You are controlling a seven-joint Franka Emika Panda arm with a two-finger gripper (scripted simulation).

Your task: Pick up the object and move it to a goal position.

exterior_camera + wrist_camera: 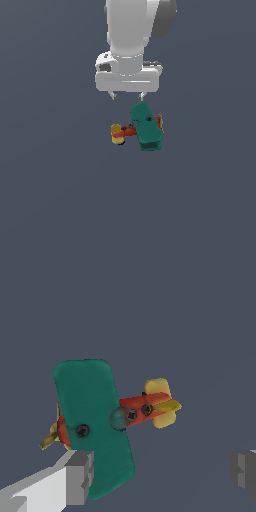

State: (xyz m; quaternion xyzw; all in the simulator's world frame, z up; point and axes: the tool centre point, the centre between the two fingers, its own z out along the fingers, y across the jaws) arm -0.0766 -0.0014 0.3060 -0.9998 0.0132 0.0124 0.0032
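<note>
I have the gripper (128,94) spread wide and empty, hanging above the toy biplane (138,130), which lies on the grey floor (55,200) with its teal wing (94,423) uppermost. In the wrist view one finger (79,476) overlaps that wing's edge while the other stands well clear of the biplane (so I'm off-centre). Descending like this, I'd judge that finger could strike the wing and shove the biplane aside. No brand or writing is readable anywhere.

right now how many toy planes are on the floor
1. The toy biplane lies just below the open gripper, its yellow tail toward the exterior view's left. No other shows in either view.
</note>
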